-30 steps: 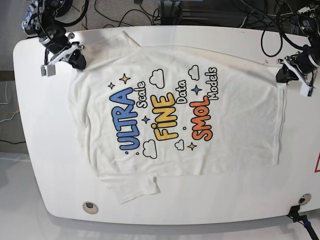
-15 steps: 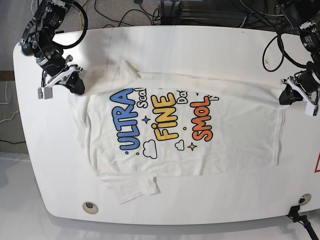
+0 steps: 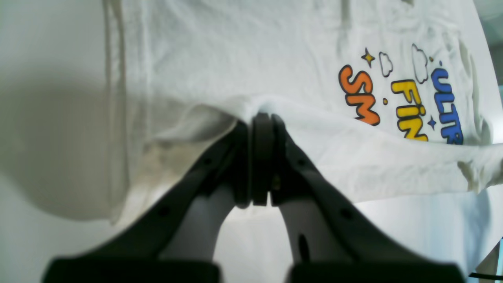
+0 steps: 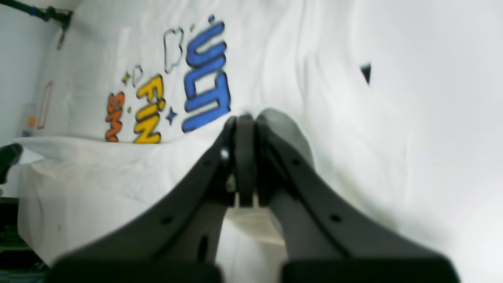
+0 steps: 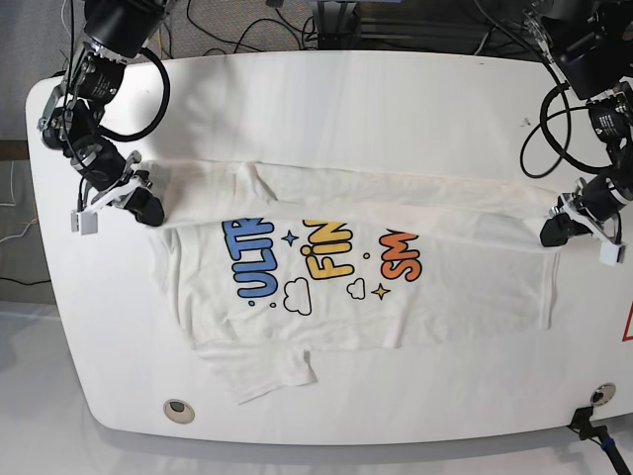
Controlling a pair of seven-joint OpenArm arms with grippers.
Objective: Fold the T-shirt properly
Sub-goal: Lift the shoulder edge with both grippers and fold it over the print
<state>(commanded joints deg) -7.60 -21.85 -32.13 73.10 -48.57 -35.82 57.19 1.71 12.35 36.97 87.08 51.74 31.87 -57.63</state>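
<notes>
Lab: white table (image 5: pixel 415 89), cables (image 5: pixel 247 25)

Bright, even overhead light; both wrist views show blurred fingers (image 3: pixel 261 157) and soft shadows.

T-shirt (image 5: pixel 346 287) print half hidden under folded-over white band: "ULTRA", "FINE", "SMOL" tops covered. Pinched cloth at tips of closed jaws seen in both wrist views. Gripper bases blurred, cut off by frame bottom.

Large white printed cloth T-shirt (image 5: pixel 346 287) on white desk (image 5: pixel 326 89), far edge doubled over toward near side, both grippers at fold ends.
</notes>
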